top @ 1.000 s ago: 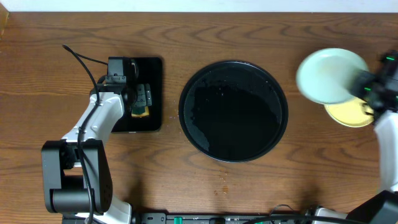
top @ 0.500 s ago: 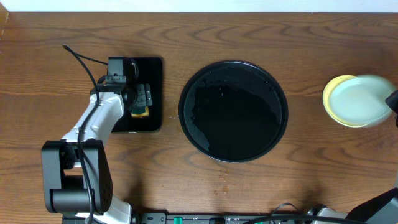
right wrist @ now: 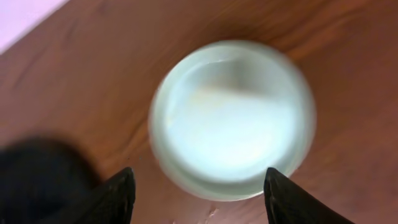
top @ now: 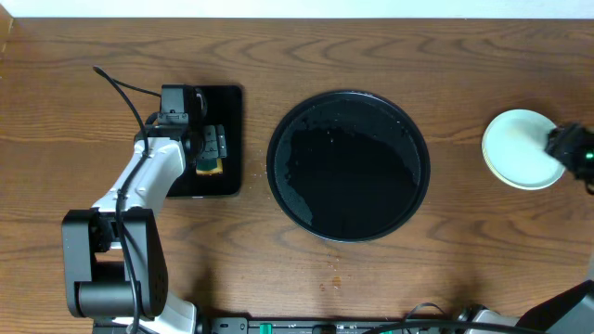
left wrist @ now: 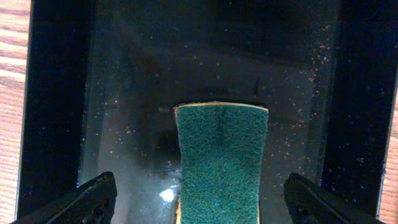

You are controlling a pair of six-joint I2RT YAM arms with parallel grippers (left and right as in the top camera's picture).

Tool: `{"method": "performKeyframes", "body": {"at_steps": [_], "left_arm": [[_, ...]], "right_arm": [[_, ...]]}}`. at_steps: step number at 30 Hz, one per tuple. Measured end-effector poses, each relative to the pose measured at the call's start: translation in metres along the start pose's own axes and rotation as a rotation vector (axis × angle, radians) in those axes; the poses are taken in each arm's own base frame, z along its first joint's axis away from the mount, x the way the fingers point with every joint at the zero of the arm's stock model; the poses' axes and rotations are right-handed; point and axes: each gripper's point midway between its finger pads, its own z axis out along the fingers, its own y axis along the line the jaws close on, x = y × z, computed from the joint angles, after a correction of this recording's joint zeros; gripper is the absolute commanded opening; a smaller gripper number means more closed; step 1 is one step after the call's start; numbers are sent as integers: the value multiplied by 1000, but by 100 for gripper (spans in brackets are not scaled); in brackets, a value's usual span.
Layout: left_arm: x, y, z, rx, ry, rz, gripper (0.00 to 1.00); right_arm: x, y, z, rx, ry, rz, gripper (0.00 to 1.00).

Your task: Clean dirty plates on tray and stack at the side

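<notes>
On the right side of the counter [top: 445,56], well apart from the round tray [top: 348,167], the plates [top: 518,148] lie as one pile. Only the pale mint top one shows its face, and how many are under it I cannot count. The right hand [top: 568,148] is at the right edge of this pile, its two fingers [right wrist: 115,199] spread apart and holding nothing. The pile is just in front of them, so this arm is by far the nearer one. There is one round tray, and no plate is on it. The left hand [left wrist: 199,193] hangs over the one rectangular tray [top: 230,111] at the left, its fingers apart too, with the one green sponge [left wrist: 221,155] between them but not gripped. The sponge's long axis runs straight away from the hand. I judge the stacking is done or almost done, and the next move asks the right hand only to draw away without pushing the pile.
</notes>
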Motion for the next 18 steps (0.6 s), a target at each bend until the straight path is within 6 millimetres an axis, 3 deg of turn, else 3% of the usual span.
{"method": "performKeyframes", "body": {"at_steps": [5, 7, 8, 9, 14, 18], "left_arm": [[0, 0, 0, 0, 0, 0, 86], [0, 0, 0, 0, 0, 0, 86], [0, 0, 0, 0, 0, 0, 86], [0, 0, 0, 0, 0, 0, 86], [0, 0, 0, 0, 0, 0, 87], [0, 0, 0, 0, 0, 0, 86]], "right_arm": [[36, 77, 11, -169, 121, -247, 71], [52, 106, 12, -230, 161, -341, 79], [60, 122, 13, -260, 174, -391, 93], [67, 136, 13, -288, 186, -436, 99], [105, 194, 7, -409, 239, -612, 99], [128, 222, 2, -468, 267, -692, 99]]}}
